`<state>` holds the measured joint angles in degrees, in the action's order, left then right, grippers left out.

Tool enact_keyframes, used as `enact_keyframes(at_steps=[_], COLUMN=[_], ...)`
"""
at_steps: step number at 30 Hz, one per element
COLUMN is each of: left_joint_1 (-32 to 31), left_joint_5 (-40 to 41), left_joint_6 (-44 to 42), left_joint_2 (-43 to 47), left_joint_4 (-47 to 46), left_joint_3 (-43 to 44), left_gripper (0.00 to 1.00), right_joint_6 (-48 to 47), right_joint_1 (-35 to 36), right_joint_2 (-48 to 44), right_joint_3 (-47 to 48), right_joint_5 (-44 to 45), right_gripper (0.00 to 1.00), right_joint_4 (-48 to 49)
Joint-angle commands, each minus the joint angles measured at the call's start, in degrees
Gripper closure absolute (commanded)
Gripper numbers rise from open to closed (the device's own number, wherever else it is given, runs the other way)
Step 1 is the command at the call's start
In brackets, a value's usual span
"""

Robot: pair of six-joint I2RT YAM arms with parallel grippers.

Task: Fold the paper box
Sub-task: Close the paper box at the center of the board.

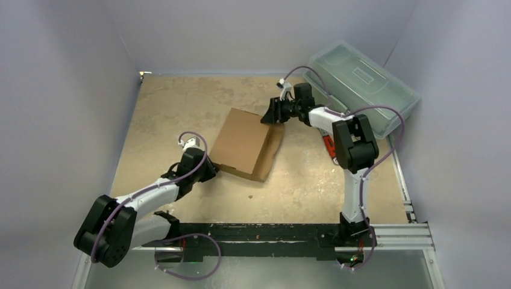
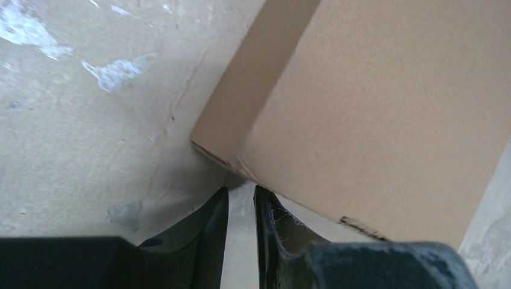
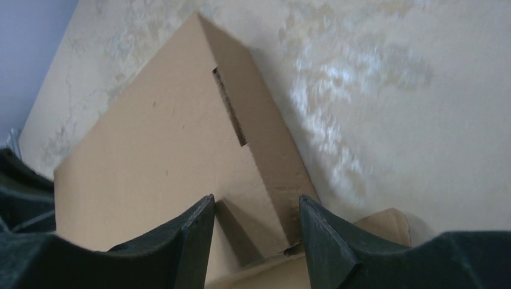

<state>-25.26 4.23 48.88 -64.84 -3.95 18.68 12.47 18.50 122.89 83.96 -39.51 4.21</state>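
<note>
The paper box lies mid-table as a flat brown cardboard shape with its lid down. My left gripper sits low at its near left corner; in the left wrist view the fingertips stand a narrow gap apart just short of the box, with only table between them. My right gripper is at the far right corner. Its open jaws straddle the box there, one tip over the lid, the other beyond the side wall. A rounded flap sticks out beside that finger.
A translucent grey-green plastic toolbox stands at the back right, behind the right arm. Grey walls close in the worn beige table on three sides. A metal rail runs along the near edge.
</note>
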Motion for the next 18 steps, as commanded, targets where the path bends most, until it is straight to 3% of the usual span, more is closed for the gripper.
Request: enact_keyframes(at_steps=[1, 9, 12, 15, 18], left_joint_1=[-0.23, -0.23, -0.23, -0.23, -0.23], left_joint_5=[6.75, 11.27, 12.89, 13.86, 14.16], left_joint_6=[-1.22, -4.46, -6.27, -7.53, -7.96], left_joint_2=[-2.0, -7.57, -9.63, -12.04, -13.43], left_joint_4=[1.51, 3.83, 5.56, 6.67, 7.74], left_joint_3=[5.48, 12.85, 15.15, 17.16, 18.6], left_gripper=[0.78, 0.78, 0.78, 0.78, 0.78], right_joint_6=[-2.93, -6.19, -9.64, -14.35, -13.76], right_joint_1=[0.19, 0.18, 0.21, 0.21, -0.09], right_joint_2=[-8.88, -23.48, -27.43, -28.78, -32.62], right_joint_3=[-8.27, -25.19, -28.71, -29.45, -34.28], right_joint_5=[-0.2, 2.03, 2.32, 0.36, 1.89], right_gripper=[0.44, 0.44, 0.42, 0.42, 0.39], right_joint_4=[-0.18, -2.27, -3.98, -11.92, -9.03])
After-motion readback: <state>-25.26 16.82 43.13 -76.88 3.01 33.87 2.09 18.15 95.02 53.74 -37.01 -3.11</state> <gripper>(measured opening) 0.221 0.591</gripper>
